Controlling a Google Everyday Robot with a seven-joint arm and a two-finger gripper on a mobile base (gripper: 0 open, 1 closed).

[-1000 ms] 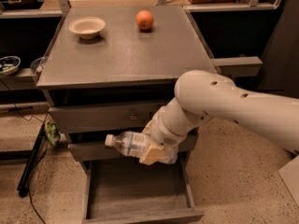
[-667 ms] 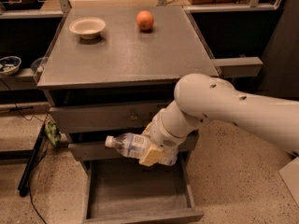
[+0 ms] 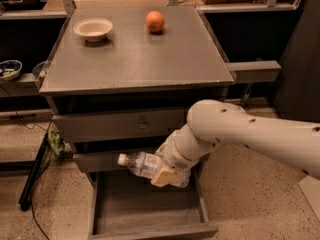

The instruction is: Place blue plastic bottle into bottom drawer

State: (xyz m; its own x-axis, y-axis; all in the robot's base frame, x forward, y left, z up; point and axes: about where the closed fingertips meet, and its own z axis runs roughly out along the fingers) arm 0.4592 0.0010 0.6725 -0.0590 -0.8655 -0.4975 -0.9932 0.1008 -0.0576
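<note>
The blue plastic bottle (image 3: 140, 164), clear with a white cap pointing left, lies on its side in my gripper (image 3: 167, 174). The gripper is shut on the bottle's right end and holds it in the air in front of the middle drawer, above the back of the bottom drawer (image 3: 150, 216). The bottom drawer is pulled out, a wide shallow grey tray with nothing in it. My white arm (image 3: 250, 134) reaches in from the right.
A grey cabinet top (image 3: 135, 54) carries a cream bowl (image 3: 93, 29) at the back left and an orange fruit (image 3: 155, 21) at the back. The top drawer with a round knob (image 3: 143, 125) is shut. A dark shelf and cables stand at the left.
The gripper and bottle have moved a little lower above the open bottom drawer.
</note>
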